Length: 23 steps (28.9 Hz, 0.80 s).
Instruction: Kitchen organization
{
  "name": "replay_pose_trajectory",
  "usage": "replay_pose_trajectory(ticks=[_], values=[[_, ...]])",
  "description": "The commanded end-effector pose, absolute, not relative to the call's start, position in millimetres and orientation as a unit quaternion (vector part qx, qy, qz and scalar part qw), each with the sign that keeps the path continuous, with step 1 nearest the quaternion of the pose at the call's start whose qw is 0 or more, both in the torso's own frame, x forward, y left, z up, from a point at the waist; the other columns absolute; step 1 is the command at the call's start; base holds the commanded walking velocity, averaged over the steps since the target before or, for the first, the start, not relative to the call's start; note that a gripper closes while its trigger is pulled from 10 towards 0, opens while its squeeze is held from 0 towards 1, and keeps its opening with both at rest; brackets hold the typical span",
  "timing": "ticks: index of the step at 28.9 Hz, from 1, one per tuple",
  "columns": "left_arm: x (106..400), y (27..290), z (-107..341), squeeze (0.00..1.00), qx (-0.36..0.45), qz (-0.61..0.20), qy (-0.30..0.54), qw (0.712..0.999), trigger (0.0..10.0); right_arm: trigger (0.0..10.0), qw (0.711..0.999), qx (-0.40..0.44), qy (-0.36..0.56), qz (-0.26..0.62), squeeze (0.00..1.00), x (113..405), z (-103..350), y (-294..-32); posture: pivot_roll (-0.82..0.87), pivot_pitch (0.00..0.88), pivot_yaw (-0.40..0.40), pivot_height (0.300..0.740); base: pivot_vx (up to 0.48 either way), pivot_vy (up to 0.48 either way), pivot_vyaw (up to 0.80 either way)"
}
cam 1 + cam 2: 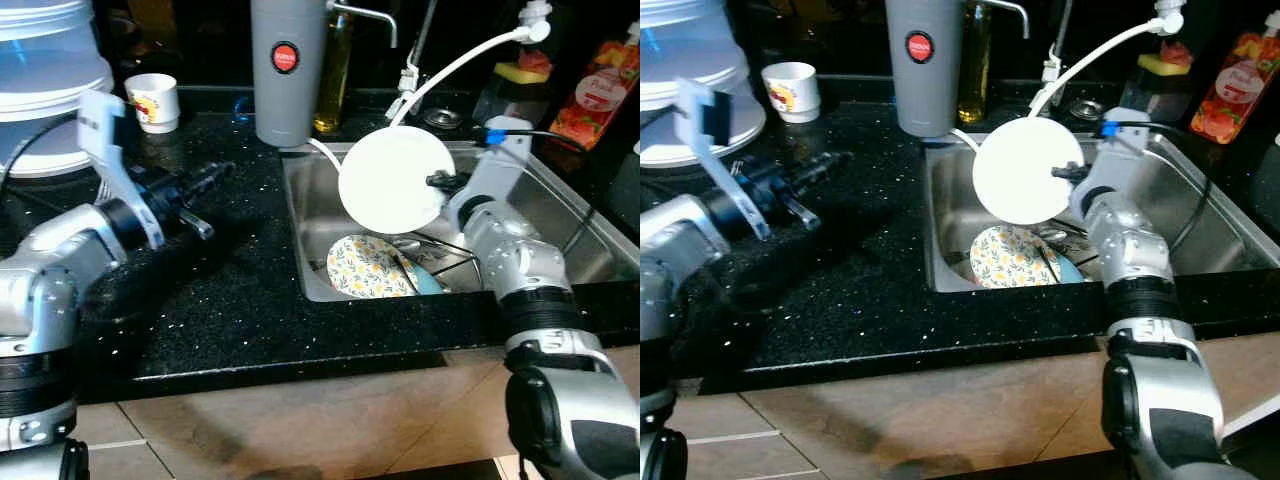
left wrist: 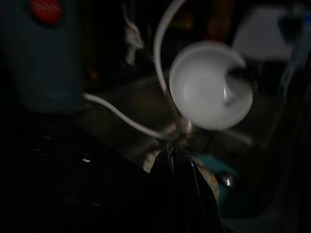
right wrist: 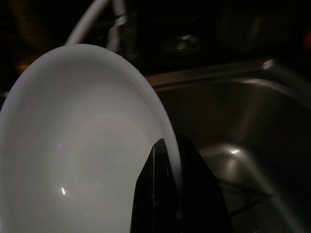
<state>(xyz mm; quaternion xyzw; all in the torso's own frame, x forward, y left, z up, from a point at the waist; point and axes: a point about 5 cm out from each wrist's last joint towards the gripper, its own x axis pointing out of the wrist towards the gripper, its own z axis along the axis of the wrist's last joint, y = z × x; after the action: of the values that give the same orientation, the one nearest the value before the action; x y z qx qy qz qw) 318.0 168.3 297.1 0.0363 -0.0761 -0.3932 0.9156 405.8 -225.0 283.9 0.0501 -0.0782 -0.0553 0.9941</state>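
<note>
Black speckled stone counter (image 1: 230, 290) carried a stainless steel sink (image 1: 570, 215). Right tool (image 1: 437, 181) pinched the rim of a round white plate (image 1: 392, 180), one finger on each face, plate held upright above the sink. Directly below it lay a yellow floral plate (image 1: 367, 268) on a wire rack (image 1: 450, 262). Left tool (image 1: 210, 178) hovered over the counter left of the sink, fingers pressed together, well apart from the white plate.
</note>
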Motion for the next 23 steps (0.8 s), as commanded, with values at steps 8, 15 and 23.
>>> replay_pose_trajectory(ticks=[8, 15, 23], values=[[316, 124, 265, 0.0, 0.13, -0.485, -0.024, 0.864, 10.0, 10.0, 0.996, -0.024, -0.081, -0.039, 0.0, 411, 265, -208, 0.01, 0.152, -0.035, 0.74, 0.0, 0.0, 0.0], [324, 113, 264, 0.0, 0.118, -0.484, -0.038, 0.866, 10.0, 10.0, 0.997, -0.028, -0.076, -0.01, 0.0, 412, 258, -195, 0.01, 0.154, -0.034, 0.74, 0.0, 0.0, 0.0], [330, 115, 264, 0.0, 0.113, -0.469, -0.043, 0.875, 10.0, 10.0, 0.997, -0.036, -0.065, 0.016, 0.0, 414, 253, -186, 0.01, 0.154, -0.034, 0.74, 0.0, 0.0, 0.0]])
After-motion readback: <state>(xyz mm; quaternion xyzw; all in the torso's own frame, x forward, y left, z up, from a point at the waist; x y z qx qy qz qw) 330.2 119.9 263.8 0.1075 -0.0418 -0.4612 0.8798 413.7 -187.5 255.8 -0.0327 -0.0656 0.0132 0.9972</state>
